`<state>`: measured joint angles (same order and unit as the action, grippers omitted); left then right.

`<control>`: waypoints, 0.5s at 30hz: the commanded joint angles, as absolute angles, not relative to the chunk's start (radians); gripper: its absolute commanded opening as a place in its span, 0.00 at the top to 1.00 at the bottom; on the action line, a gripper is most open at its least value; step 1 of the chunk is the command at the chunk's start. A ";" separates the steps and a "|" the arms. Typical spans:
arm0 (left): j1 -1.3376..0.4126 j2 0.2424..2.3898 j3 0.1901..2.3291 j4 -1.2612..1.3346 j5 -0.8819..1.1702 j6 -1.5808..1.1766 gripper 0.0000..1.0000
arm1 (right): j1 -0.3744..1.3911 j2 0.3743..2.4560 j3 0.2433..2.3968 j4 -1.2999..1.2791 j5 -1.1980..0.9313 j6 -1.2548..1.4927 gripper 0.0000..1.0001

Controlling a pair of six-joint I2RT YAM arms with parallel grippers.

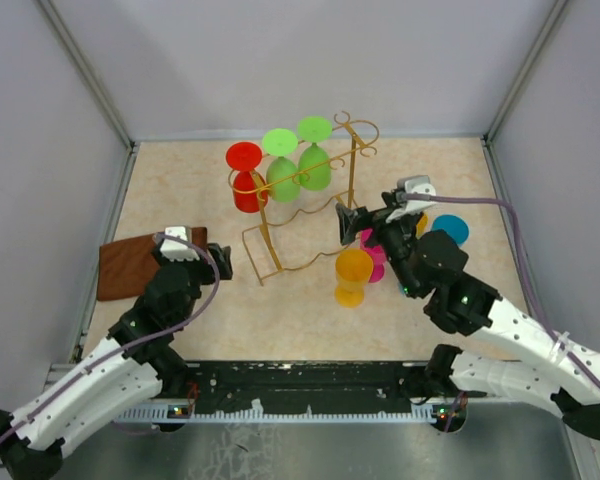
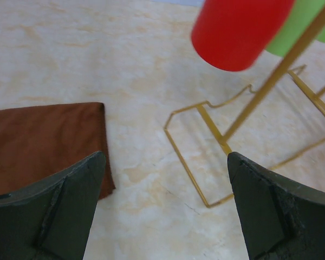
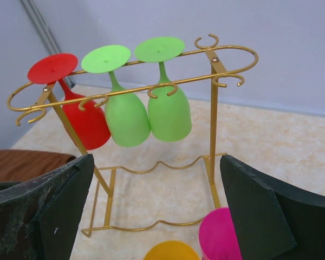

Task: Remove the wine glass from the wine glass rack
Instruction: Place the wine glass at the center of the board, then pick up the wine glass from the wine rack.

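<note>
We see the gold wire wine glass rack [image 1: 352,185] upright near the middle of the beige marbled table [image 1: 180,180]. Three plastic glasses hang bowl-down from its two top rails: a red wine glass [image 1: 246,188] at the left end, then two green wine glasses [image 1: 314,168] side by side, with the right end of the rails bare. In front of the rack's right side, an orange plastic glass [image 1: 352,276] and a magenta plastic glass [image 1: 375,252] stand close together, and a blue plastic glass [image 1: 448,229] is partly hidden by the right arm. A folded brown cloth [image 1: 125,266] lies at the table's left edge. The right gripper [image 3: 157,160] faces the rack from just above the magenta and orange glasses, jaws spread wide and holding nothing. The left gripper [image 2: 165,157], likewise wide and empty, hovers between the cloth and the rack's base. Grey walls [image 1: 280,60] close three sides, and we find bare table left of the rack.
</note>
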<state>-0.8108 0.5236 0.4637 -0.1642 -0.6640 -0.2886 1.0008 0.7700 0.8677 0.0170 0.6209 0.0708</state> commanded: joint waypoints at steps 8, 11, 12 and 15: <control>-0.535 0.672 0.601 -0.143 -0.597 -0.239 0.01 | 0.602 1.000 1.244 -0.208 0.194 0.434 0.08; -0.418 0.687 0.632 -0.142 -0.473 -0.281 0.01 | 0.579 1.071 1.329 -0.225 0.148 0.445 0.12; -0.384 0.696 0.645 -0.147 -0.432 -0.294 0.01 | 0.575 1.102 1.368 -0.240 0.135 0.442 0.13; -0.320 0.730 0.693 -0.178 -0.335 -0.334 0.01 | 0.554 1.195 1.490 -0.279 0.086 0.459 0.16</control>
